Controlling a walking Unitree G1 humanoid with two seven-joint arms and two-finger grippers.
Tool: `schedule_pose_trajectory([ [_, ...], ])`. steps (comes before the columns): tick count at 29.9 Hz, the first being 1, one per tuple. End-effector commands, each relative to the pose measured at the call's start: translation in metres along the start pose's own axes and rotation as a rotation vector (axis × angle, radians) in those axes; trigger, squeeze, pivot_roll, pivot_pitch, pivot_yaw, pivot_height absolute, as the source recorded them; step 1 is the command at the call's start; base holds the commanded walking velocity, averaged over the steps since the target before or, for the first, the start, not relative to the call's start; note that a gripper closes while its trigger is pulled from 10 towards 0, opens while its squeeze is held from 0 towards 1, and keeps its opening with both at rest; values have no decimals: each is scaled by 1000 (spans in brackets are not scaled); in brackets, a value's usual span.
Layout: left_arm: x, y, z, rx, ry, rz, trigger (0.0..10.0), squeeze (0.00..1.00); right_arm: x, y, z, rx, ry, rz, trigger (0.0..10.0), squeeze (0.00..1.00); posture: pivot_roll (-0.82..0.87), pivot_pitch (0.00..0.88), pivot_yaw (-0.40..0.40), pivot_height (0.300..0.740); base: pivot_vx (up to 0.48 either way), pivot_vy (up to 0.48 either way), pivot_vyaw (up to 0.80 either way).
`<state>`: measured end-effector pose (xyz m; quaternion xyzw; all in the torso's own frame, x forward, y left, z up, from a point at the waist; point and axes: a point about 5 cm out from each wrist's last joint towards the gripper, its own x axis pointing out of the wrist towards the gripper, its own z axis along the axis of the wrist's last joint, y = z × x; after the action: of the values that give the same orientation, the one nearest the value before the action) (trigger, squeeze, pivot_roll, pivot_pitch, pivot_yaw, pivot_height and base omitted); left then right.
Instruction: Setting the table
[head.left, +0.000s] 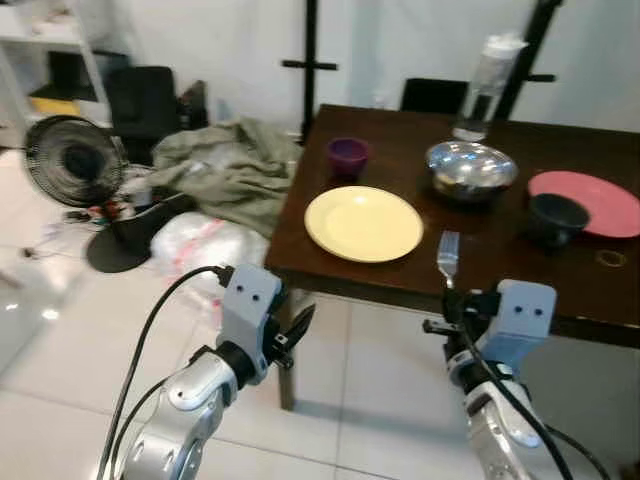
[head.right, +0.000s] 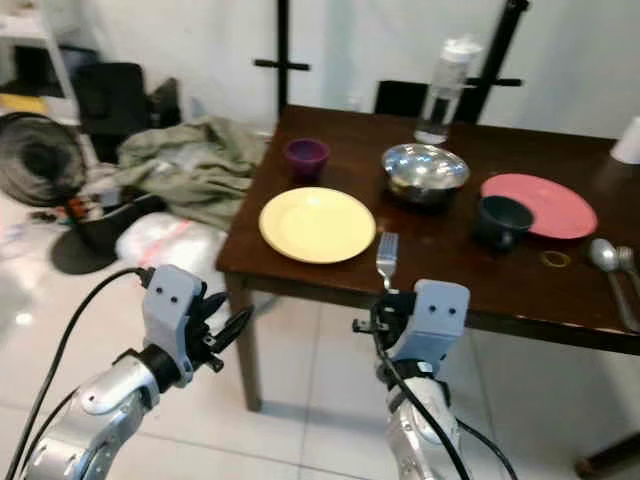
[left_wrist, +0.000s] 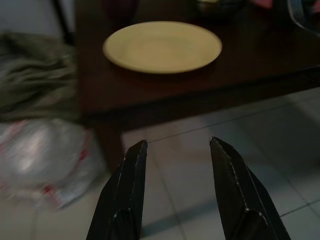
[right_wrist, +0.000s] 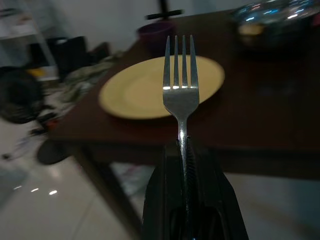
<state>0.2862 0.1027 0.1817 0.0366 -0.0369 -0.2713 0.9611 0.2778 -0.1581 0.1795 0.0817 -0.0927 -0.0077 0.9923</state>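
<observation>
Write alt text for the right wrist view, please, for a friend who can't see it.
The robot's right hand grips a silver fork by its handle, tines pointing up and away toward a dark wooden table. Behind the fork lies a yellow plate, with a purple cup and a shiny metal bowl farther back.

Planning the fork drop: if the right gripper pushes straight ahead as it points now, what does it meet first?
Probably nothing close by; it would pass above the round yellow plate on the dark wooden table; the silver fork's tines lead the right gripper, though depth is unclear.

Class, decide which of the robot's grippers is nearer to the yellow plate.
Right. The right gripper, holding the fork, sits at the table edge beside the yellow plate. The left gripper hangs open, lower, off the table's corner.
</observation>
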Motion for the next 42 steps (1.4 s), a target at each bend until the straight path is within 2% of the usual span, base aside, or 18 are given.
schedule_pose_trajectory([
  [1, -1, -3, -5, -14, 19, -13, 10000, 0, -4, -6, -3, -9, 12, -24, 10000, 0, 32, 113, 74, 740, -289, 0, 0],
  [36, -1, -2, -6, -15, 23, -11, 10000, 0, -7, -5, -10, -12, 35, -12, 10000, 0, 33, 119, 77, 740, -285, 0, 0],
  [42, -1, -2, -6, -16, 25, -8, 10000, 0, -7, -5, -10, -11, 36, -12, 10000, 0, 33, 119, 77, 740, -126, 0, 0],
])
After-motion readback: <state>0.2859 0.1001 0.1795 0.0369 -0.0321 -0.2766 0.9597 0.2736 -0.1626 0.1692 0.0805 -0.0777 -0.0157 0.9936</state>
